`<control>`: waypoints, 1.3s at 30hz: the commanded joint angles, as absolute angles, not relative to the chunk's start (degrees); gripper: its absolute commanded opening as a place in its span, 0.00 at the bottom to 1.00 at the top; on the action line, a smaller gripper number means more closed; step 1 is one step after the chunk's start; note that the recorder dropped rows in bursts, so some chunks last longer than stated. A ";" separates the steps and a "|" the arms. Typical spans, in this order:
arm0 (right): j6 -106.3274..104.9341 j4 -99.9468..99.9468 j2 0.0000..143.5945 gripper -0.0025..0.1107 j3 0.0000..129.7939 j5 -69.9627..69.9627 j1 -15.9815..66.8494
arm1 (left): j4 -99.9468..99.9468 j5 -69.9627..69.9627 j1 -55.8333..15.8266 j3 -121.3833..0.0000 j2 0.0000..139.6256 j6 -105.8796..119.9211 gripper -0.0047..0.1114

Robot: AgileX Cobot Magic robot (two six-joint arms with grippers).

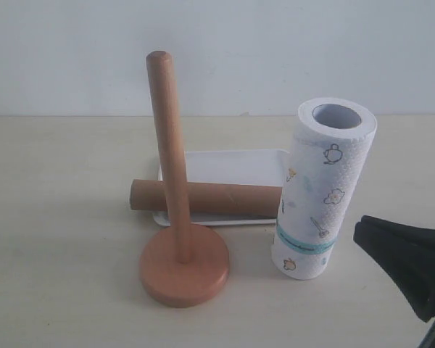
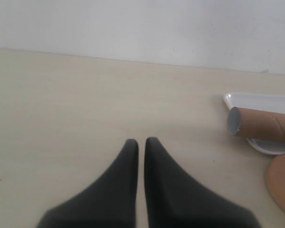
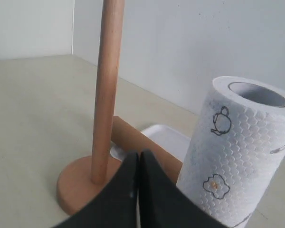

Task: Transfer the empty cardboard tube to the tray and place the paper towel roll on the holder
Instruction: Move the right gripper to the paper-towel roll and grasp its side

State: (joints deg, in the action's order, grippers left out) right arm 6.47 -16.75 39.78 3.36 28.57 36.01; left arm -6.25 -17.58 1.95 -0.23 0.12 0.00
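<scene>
The brown empty cardboard tube lies on its side across the front rim of the white tray, behind the holder's post. The wooden holder stands in front with its post bare. The paper towel roll stands upright to the right of the tray, leaning slightly. My right gripper is shut and empty, just right of the roll's lower part. My left gripper is shut and empty over bare table, left of the tube's open end. In the right wrist view, the right gripper points between the holder and the roll.
A white wall rises behind the pale wooden table. Bare tabletop lies to the left of the holder and in front of it.
</scene>
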 commanded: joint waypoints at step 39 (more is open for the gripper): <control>-4.86 1.66 49.47 0.95 3.97 35.74 36.13 | -6.20 -16.92 2.08 0.00 0.00 -0.42 0.08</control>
State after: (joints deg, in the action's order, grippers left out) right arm 0.94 -4.81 45.16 3.69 29.11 36.01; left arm -6.25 -17.58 1.95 -0.23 0.12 0.00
